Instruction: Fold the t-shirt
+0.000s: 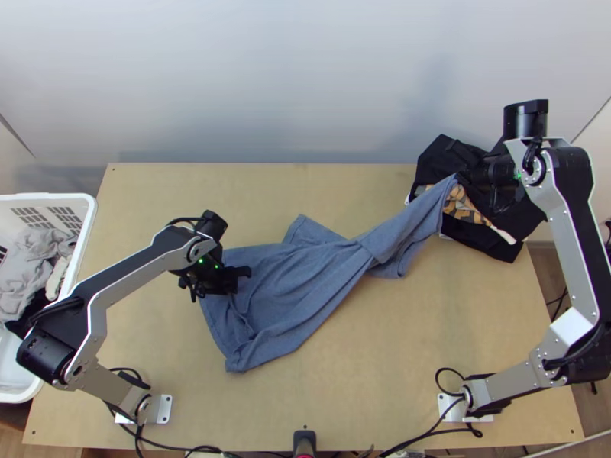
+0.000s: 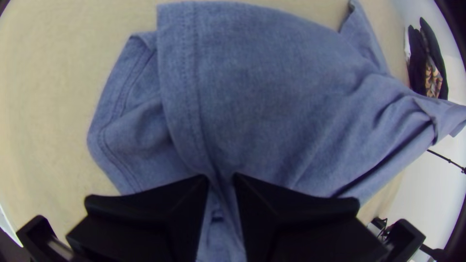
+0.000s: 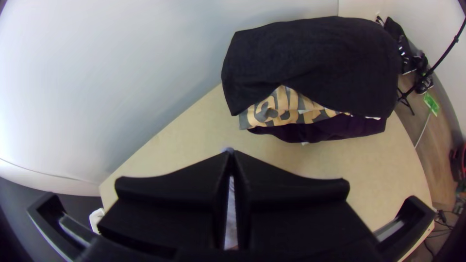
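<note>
The blue-grey t-shirt [image 1: 305, 275] lies twisted and rumpled across the table's middle, its right end raised. At its left part is my left gripper [image 1: 238, 281]; in the left wrist view the fingers of my left gripper [image 2: 222, 178] are close together on a ridge of the t-shirt [image 2: 272, 97], a stitched hem running towards them. My right gripper [image 1: 464, 177] holds the raised narrow end above the table's back right. In the right wrist view the fingertips of my right gripper [image 3: 232, 151] meet, with a strip of the t-shirt [image 3: 231, 213] between the fingers.
A stack of dark clothes [image 1: 485, 240] with a patterned yellow-and-grey piece lies at the back right, below the right gripper. A white basket [image 1: 85, 210] of clothes stands beyond the table's left edge. A pale wall rises behind the table [image 1: 366, 382].
</note>
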`<state>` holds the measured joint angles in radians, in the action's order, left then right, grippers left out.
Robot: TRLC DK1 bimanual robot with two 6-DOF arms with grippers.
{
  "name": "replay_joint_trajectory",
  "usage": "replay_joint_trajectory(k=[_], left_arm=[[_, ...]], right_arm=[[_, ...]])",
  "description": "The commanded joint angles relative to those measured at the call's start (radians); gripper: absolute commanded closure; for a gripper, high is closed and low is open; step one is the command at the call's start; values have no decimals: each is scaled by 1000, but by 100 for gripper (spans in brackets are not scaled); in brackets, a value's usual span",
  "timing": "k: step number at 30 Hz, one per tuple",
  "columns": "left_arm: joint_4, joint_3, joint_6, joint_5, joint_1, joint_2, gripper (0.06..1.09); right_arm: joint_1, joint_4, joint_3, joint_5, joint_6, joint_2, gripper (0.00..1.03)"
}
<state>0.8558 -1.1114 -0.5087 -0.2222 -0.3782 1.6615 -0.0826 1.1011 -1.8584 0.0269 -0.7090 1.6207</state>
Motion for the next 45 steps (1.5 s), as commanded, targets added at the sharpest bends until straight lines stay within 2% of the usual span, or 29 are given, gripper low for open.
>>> replay_joint_trajectory(k=[1, 5, 8, 17, 23, 27, 29, 32, 37, 40, 43, 45], left_arm=[[-106, 16, -11, 3, -10, 26, 105], [-138, -4, -4, 3, 19, 29, 105], [-124, -94, -13, 1, 102, 17, 105], [40, -614, -7, 1, 318, 60, 105], [106, -989, -5, 1, 409, 170, 105], [95, -1108, -22, -2, 453, 165, 105], [57, -1111, -50, -12, 478, 135, 105], [23, -1116, -73, -22, 510, 89, 105], [120, -1027, -80, -128, 510, 17, 105], [210, -847, 7, -164, 461, -45, 105], [347, -614, 180, -186, 377, -117, 105], [396, -456, 216, -218, 300, -177, 105]], right_arm=[[1, -3, 10, 1, 0, -16, 100], [1, -3, 15, 1, 2, -25, 100], [0, -23, 13, 1, 0, -39, 100], [-9, -142, 13, 2, -4, -84, 100], [-13, -362, 16, 2, -21, -128, 100], [0, -566, 53, 2, -53, -196, 100], [20, -693, 88, 2, -103, -242, 100], [18, -713, 79, 5, -121, -280, 100], [-51, -477, 125, 25, -98, -317, 100], [-57, -402, 237, 50, -92, -366, 100], [-57, -334, 308, 82, -79, -392, 100], [-57, -290, 323, 88, -63, -392, 100]])
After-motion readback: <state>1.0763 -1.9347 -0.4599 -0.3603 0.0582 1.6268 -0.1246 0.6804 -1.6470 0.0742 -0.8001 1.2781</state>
